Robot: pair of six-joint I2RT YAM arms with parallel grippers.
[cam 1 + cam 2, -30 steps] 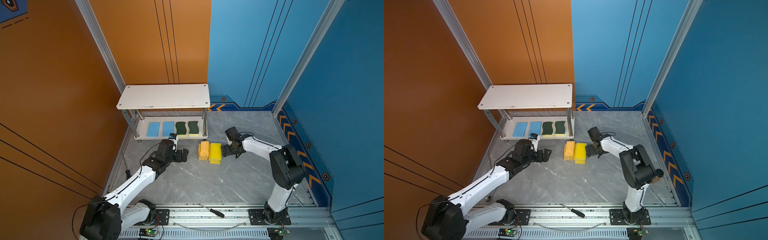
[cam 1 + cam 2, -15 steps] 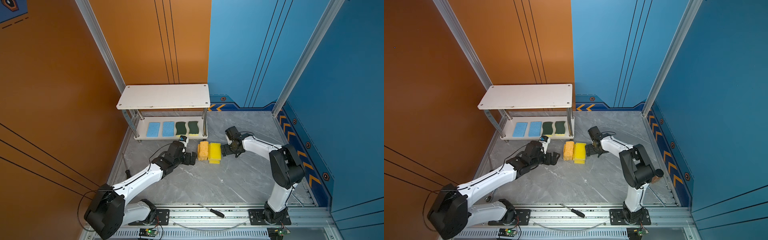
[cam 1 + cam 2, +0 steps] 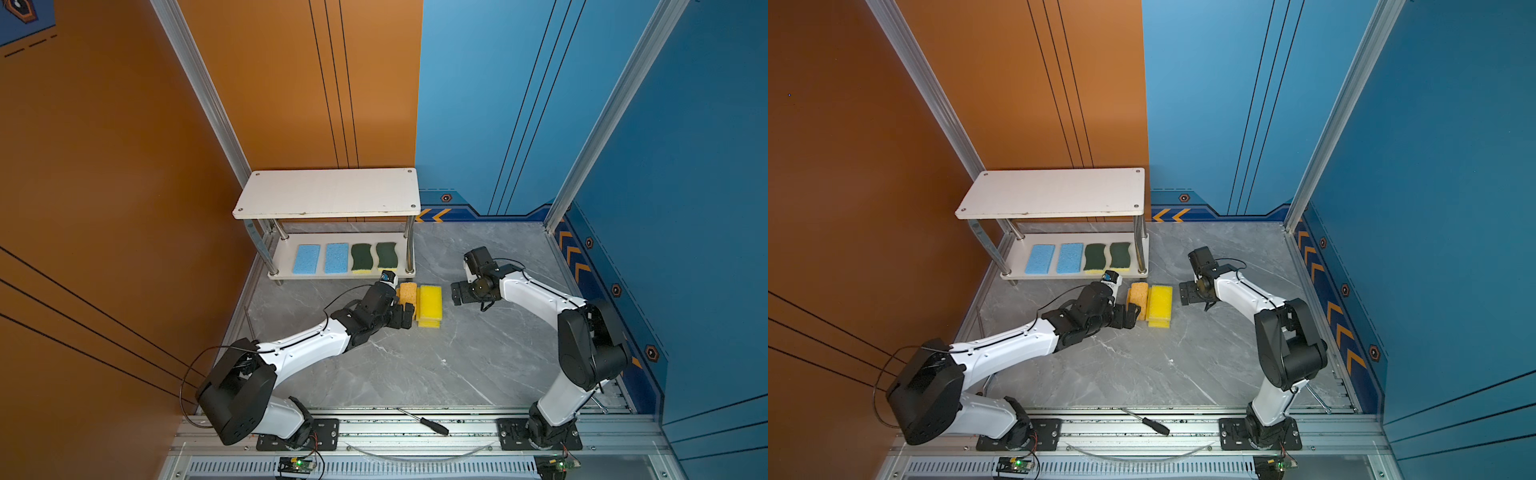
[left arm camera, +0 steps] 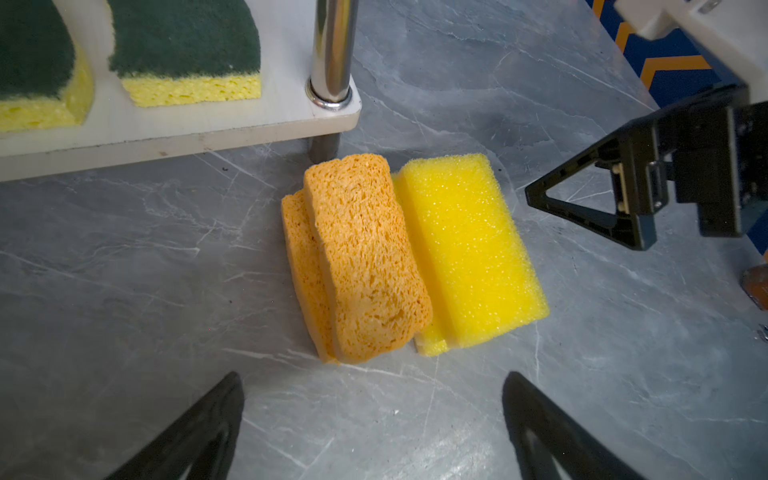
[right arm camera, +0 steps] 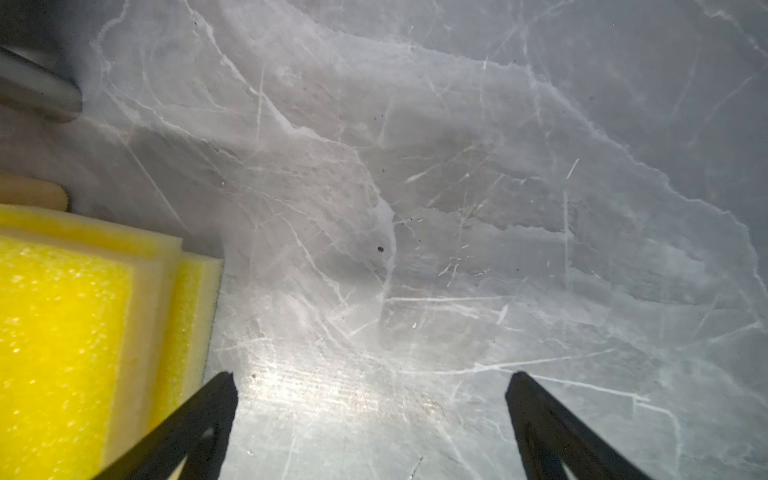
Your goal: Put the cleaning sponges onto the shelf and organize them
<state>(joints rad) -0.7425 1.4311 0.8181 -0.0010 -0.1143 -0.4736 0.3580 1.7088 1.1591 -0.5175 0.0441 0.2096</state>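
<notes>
Thick porous orange sponges touching bright yellow rectangular sponges at frame centre, left gripper spread wide at bottom edge, right gripper likewise spread, both empty

The 2 orange sponges are seen to be coarse, open-pored and matt. The yellow sponges are made of finer foam, faintly sparkling. On the green sponges a rough dark scouring layer is carried by porous yellow foam. The board of the shelf is finished smooth, matt white; its leg is polished chrome metal. The surface is patterned like grey marble, with a slight sheen. The fingers appear matt black plastic.
</notes>
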